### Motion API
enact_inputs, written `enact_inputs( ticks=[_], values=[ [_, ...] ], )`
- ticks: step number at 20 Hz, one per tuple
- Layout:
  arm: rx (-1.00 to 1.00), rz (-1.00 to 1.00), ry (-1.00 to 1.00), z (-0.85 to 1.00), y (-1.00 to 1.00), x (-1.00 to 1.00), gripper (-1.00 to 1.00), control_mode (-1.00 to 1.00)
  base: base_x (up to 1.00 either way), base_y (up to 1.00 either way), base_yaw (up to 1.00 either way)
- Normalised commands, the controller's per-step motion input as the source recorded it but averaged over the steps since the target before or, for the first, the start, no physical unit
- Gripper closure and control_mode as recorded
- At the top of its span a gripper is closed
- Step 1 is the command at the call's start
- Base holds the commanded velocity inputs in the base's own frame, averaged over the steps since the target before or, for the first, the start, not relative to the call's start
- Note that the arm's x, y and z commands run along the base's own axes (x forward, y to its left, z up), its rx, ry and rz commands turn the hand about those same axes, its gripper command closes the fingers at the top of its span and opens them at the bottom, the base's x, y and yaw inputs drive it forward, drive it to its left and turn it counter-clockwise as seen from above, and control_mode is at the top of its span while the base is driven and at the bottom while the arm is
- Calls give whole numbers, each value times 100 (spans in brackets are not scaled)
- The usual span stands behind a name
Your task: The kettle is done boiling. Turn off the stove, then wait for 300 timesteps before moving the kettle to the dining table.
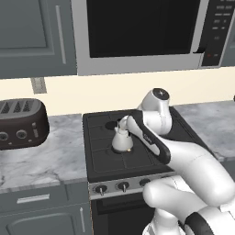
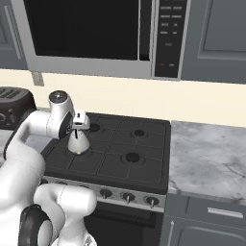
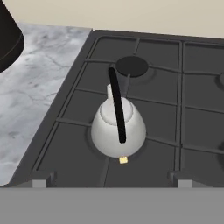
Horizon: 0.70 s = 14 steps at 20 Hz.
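**Hand above kettle on front left burner**

Kettle upright on the near left burner of the stove, under the microwave. From the right base view, gripper just above the kettle, close to its top; touching or not, cannot tell. From the hand view, thin black handle arched over the white body, a small yellow spot at its near base, only the ends of the fingertips at the bottom edge, set wide on both sides of the kettle. From the left base view, toaster on the marble counter to the left, knobs along the steel front strip.
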Motion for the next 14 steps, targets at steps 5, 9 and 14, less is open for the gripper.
enact_inputs(
  ticks=[5, 9, 14],
  values=[
    [0, 0, 0, -4, 1, 27, -100, -100, 0, 0, 0],
    [0, 0, 0, -7, 2, 26, -100, -100, 0, 0, 0],
    [0, 0, 0, -11, 7, 21, -100, -100, 0, 0, 0]
  ],
)
